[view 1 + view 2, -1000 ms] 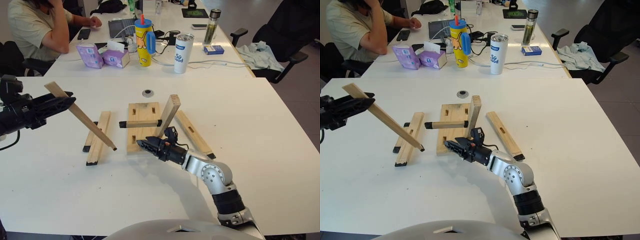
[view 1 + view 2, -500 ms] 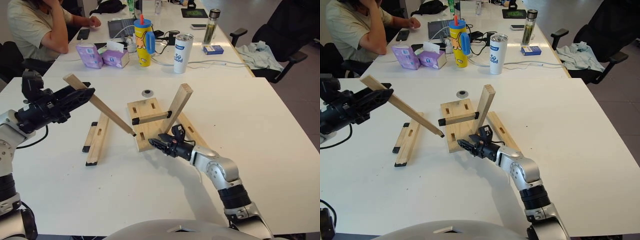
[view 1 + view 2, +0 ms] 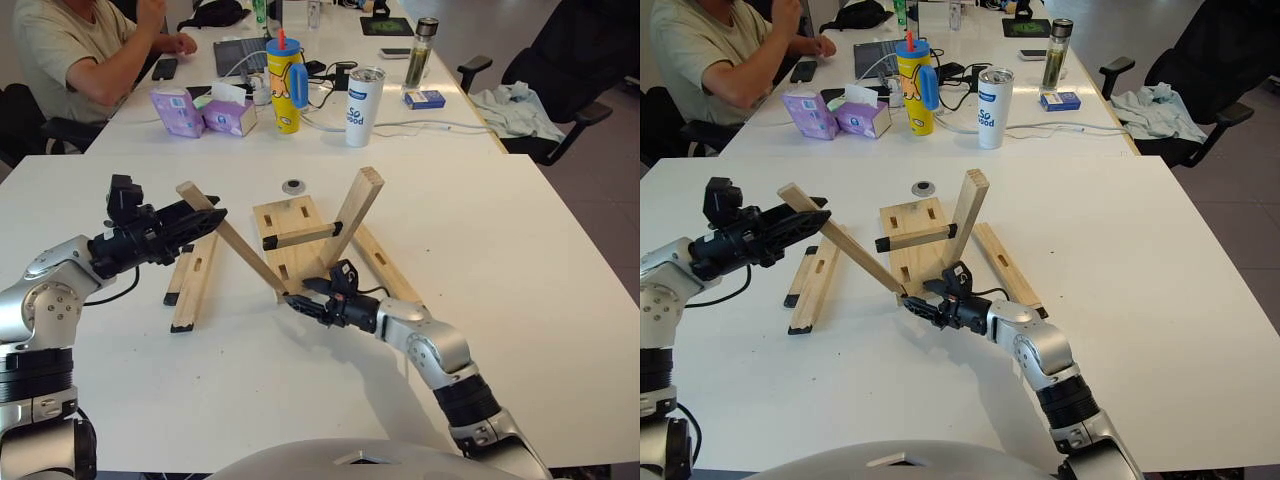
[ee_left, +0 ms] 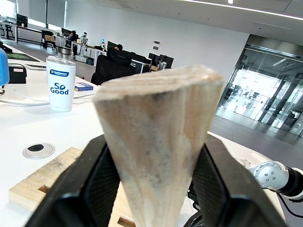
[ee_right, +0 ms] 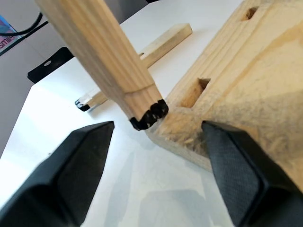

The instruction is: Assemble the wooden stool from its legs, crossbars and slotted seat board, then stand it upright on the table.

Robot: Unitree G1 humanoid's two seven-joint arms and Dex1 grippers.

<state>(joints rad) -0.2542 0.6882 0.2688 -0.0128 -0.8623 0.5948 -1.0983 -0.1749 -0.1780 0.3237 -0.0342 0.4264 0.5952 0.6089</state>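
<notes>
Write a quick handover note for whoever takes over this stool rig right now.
Left gripper: shut on black-tipped light wooden leg, slanted, tip at the flat slotted wooden seat board's near corner.
Right gripper: open, fingers either side of that tip.
Done: one tilted leg with a crossbar stands in the board.
To do: seat the held leg, fit the loose slotted bars, stand stool upright.

Seat board [image 5: 246, 71]: pale bare wood, matt, edge rough. Leg [image 5: 104, 56] at its corner: same wood, blk tip. Table [image 3: 520, 230] under it: wht, smooth.
</notes>
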